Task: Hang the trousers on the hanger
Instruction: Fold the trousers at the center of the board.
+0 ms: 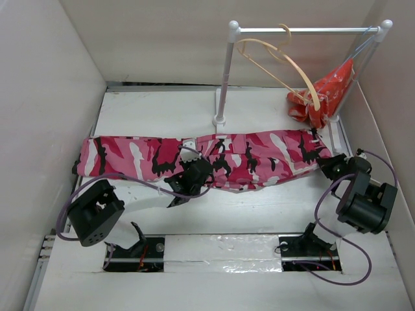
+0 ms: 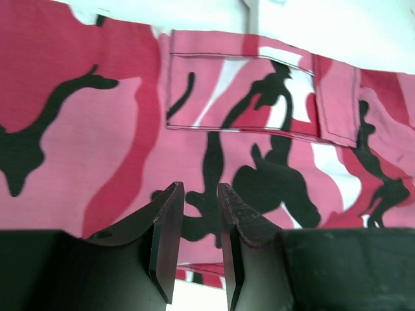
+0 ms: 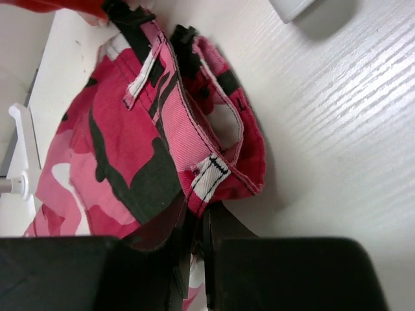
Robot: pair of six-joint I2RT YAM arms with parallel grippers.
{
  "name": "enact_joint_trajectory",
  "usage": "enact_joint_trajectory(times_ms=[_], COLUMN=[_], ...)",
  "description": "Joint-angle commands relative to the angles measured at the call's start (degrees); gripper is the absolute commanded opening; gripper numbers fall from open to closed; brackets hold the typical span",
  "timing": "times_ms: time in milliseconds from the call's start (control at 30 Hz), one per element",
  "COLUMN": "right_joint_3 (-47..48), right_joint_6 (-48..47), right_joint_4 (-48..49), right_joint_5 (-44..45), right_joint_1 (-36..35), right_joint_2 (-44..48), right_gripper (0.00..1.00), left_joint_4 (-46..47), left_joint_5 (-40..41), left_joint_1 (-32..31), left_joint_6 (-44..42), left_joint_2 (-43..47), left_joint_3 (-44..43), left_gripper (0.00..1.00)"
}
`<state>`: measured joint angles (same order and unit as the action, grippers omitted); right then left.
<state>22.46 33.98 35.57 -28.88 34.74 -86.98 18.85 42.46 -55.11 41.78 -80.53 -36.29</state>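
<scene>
barely begun, by the look of it. trousers (image 1: 214, 159) stretched flat across the middle of the table (image 1: 272, 207), left to right in the top view, well apart from the hanger (image 1: 285, 71) dangling empty from the rail (image 1: 305, 30) at upper right. right gripper (image 3: 196, 217) fingers pressed together on the waistband at the right end. left gripper (image 2: 200, 194) fingers narrowly apart at the cloth's near edge, mid-frame, any pinch impossible to confirm. left to do: lifting the cloth and draping it over the hanger bar.

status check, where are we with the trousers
Left gripper slightly open over the trousers, near edge. Right gripper shut on their waist end. Trousers flat on table; hanger empty on rail.
</scene>
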Motion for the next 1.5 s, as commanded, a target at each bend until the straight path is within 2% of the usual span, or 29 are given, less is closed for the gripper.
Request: enact_joint_trajectory(times_ms=[0, 33, 133, 167, 267, 300, 367, 467, 567, 733, 767, 933, 1167, 1467], right_joint_3=[-2.41, -3.2, -4.53, -4.27, -0.76, 2.3, 6.79, 10.76, 12.6, 19.98, 20.95, 28.59, 39.41, 46.0], right_joint_6=[-2.33, -4.86, -11.09, -12.6, -16.05, -16.48, -19.55, -18.86, -18.07, -18.59, -18.77, -19.47, -17.54, -13.77], right_joint_4=[1.0, -0.4, -13.03, -21.86, -37.18, -40.9, -50.88, -53.68, -54.9, -59.21, -60.0, -62.02, -63.43, -60.8], right_joint_5=[0.5, 0.23, -0.3, 0.31, 4.95, 5.93, 8.39, 7.19, 6.38, 6.21, 5.43, 4.45, 2.78, -5.48], right_joint_1=[-0.99, -0.99, -1.52, -1.52, -1.52, -1.52, -2.48, -4.24, -4.24, -6.62, -7.14, -10.3, -14.26, -14.88], right_joint_2=[7.5, 10.4, 26.11, 35.99, 50.81, 58.6, 62.62, 60.62, 62.71, 62.55, 61.68, 60.96, 61.67, 59.21], right_gripper=[0.0, 0.0, 0.0, 0.0, 0.0, 0.0, 0.0, 0.0, 0.0, 0.0, 0.0, 0.0, 0.0, 0.0], left_joint_4=[2.06, 2.33, 2.07, 2.07, 2.5, 2.68, 3.56, 4.0, 3.82, 5.85, 5.24, -0.2, 1.1, 1.45], left_joint_5=[-1.32, -1.76, -2.2, -2.38, -3.69, -3.96, -5.1, -6.07, -5.72, -7.92, -7.05, -4.05, -5.54, -8.43], left_joint_1=[1.84, 2.63, 2.64, 2.64, 2.64, 2.64, 2.64, 2.64, -0.52, -7.01, -8.16, -12.65, -13.97, -23.71], left_joint_6=[0.23, 0.41, 0.93, 1.11, 1.99, 2.34, 2.95, 3.66, 5.15, 8.58, 9.36, 13.58, 14.12, 13.77], left_joint_2=[3.09, 3.36, 3.8, 3.89, 3.45, 2.84, 2.05, 0.38, -1.03, -5.85, -6.73, -12.19, -15.27, -24.13], left_joint_3=[2.97, 3.59, 5.35, 5.7, 7.2, 7.72, 7.99, 7.82, 7.47, 6.07, 5.45, 1.32, 0.44, -8.52], left_gripper=[0.25, 0.25, 0.25, 0.25, 0.24, 0.24, 0.23, 0.22, 0.21, 0.06, 0.0, 0.0, 0.0, 0.0])
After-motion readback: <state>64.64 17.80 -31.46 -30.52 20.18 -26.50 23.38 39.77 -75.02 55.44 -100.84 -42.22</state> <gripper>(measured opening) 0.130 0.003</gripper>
